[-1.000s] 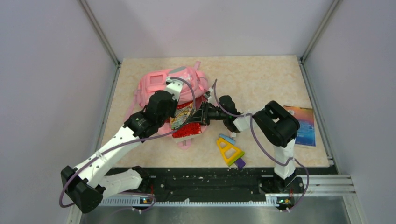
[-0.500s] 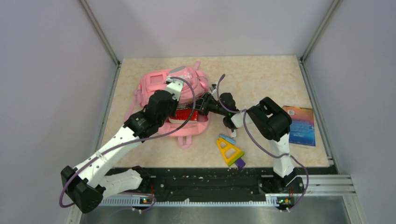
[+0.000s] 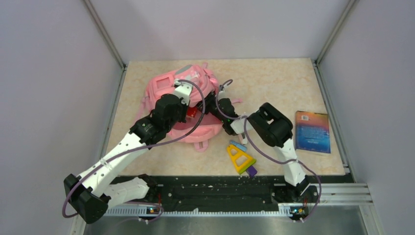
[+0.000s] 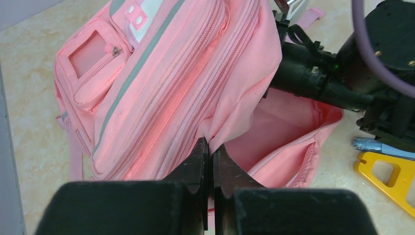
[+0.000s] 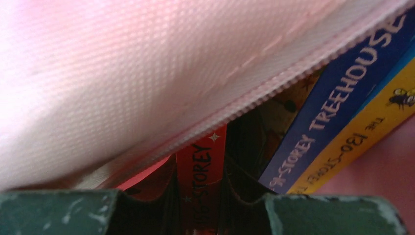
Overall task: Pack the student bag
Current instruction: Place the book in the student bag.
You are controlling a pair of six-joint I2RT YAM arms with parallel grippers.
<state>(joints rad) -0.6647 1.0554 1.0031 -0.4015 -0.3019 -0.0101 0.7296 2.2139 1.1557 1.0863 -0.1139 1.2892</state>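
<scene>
- The large soft pink fabric backpack (image 3: 164, 88) lies near the worktop's far-left corner, its mouth gaping.
- The left gripper (image 4: 209, 149) pinches the mouth's upper fabric edge.
- The right gripper (image 5: 200, 188), inside the mouth, clamps a thin red book (image 5: 201, 156) by its spine.

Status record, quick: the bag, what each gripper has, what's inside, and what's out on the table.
bag: student bag, main compartment open
left gripper: jaws shut on the bag's opening edge, lifting it
right gripper: inside the bag, jaws shut on red book
inside bag: blue book and yellow book, beside the red one
on table: book at right, yellow triangle near the bag
</scene>
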